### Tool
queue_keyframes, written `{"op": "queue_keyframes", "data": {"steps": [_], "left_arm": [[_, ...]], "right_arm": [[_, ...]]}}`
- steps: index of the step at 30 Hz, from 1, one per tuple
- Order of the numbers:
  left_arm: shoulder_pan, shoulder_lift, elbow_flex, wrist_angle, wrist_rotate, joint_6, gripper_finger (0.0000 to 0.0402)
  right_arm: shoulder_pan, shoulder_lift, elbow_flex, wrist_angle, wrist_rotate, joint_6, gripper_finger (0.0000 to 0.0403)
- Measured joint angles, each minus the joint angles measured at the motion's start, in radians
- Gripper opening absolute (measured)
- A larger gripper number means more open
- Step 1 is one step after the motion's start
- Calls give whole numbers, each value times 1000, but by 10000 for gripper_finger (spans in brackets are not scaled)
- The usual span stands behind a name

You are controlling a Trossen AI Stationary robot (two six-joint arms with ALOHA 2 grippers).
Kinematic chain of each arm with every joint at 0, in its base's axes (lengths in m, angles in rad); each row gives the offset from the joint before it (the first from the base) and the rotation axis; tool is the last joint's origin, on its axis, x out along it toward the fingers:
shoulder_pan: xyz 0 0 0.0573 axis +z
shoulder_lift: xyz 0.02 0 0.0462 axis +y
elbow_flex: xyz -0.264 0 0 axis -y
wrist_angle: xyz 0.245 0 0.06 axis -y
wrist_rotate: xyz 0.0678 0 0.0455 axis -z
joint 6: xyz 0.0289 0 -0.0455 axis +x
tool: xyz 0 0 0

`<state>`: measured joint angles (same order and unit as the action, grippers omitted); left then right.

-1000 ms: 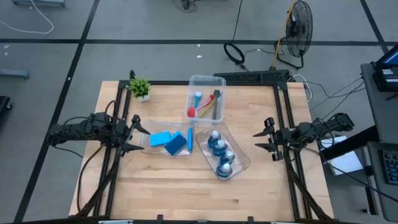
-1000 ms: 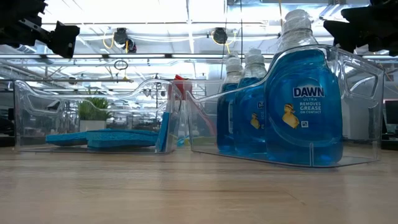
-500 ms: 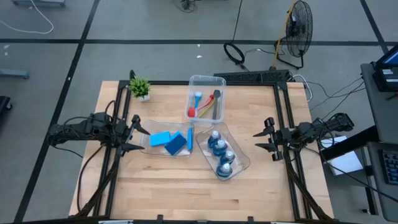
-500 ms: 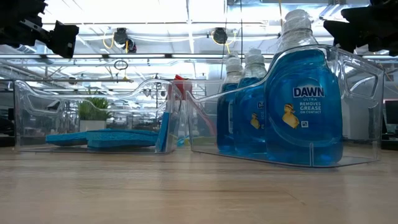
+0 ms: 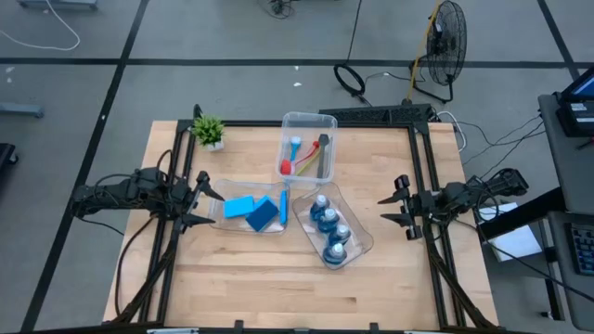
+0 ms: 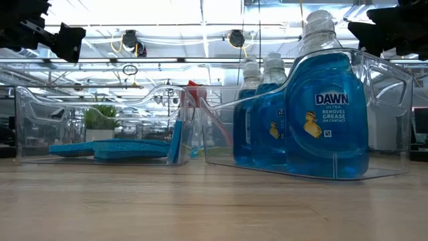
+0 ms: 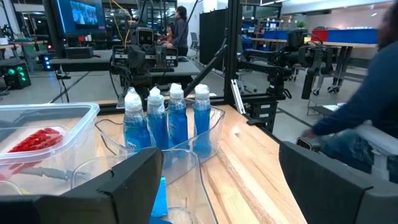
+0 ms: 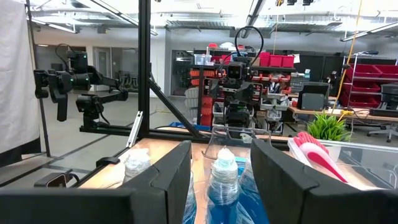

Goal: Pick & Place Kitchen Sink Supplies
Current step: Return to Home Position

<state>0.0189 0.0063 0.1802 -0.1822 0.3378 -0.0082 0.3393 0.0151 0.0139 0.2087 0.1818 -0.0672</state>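
Note:
Several blue-liquid bottles point(image 5: 329, 227) with white caps stand upright in a clear bin point(image 5: 360, 234) right of the table's middle. They also show in the low view, bottles point(image 6: 314, 114). Blue sponges point(image 5: 252, 211) lie flat in a clear bin point(image 5: 215, 210) to their left. The brushes point(image 5: 306, 158), a red one among them, lie in a clear bin point(image 5: 320, 121) farther back. My left gripper point(image 5: 206, 206) hangs open at the table's left edge, level, pointing at the sponge bin. My right gripper point(image 5: 386, 210) hangs open at the right edge, pointing at the bottle bin. Neither holds anything.
A small green potted plant point(image 5: 209, 130) stands at the far left corner. A black frame point(image 5: 422, 167) runs along the table's sides. The near third of the wooden top point(image 5: 278, 288) is bare. A person's blue sleeve point(image 7: 367, 99) shows beyond the table in the left wrist view.

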Motion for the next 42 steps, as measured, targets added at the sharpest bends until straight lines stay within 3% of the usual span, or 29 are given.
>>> {"op": "queue_keyframes", "data": {"steps": [14,27,42], "left_arm": [[0,0,0,0,0,0,305],[0,0,0,0,0,0,325],[0,0,0,0,0,0,301]], "right_arm": [[0,0,0,0,0,0,155],[0,0,0,0,0,0,155],[0,0,0,0,0,0,155]]}}
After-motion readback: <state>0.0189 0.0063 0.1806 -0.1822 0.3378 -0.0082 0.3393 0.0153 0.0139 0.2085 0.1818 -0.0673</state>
